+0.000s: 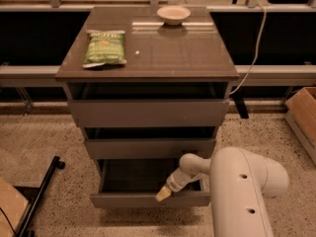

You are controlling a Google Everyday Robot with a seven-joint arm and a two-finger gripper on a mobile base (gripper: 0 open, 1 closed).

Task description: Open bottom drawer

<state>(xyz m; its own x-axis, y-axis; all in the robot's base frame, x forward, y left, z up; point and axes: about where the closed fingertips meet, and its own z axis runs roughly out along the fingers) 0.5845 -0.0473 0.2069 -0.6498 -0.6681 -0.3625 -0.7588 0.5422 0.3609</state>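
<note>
The bottom drawer [128, 200] of the grey-brown cabinet stands pulled out, its shallow dark box open to view and its flat front lowest and nearest me. My gripper [163, 194] reaches down from the white arm [242, 181] at the right and its pale tip is over the outer face of the drawer front, right of the middle. The middle drawer front [148, 148] and the tall top drawer front [148, 112] sit above, each slightly out.
A green snack bag [104, 48] and a small white bowl [173, 15] lie on the cabinet top. A black stand leg [42, 194] lies on the floor at the left. A cardboard box [303, 115] stands at the right. A cable [249, 58] hangs behind.
</note>
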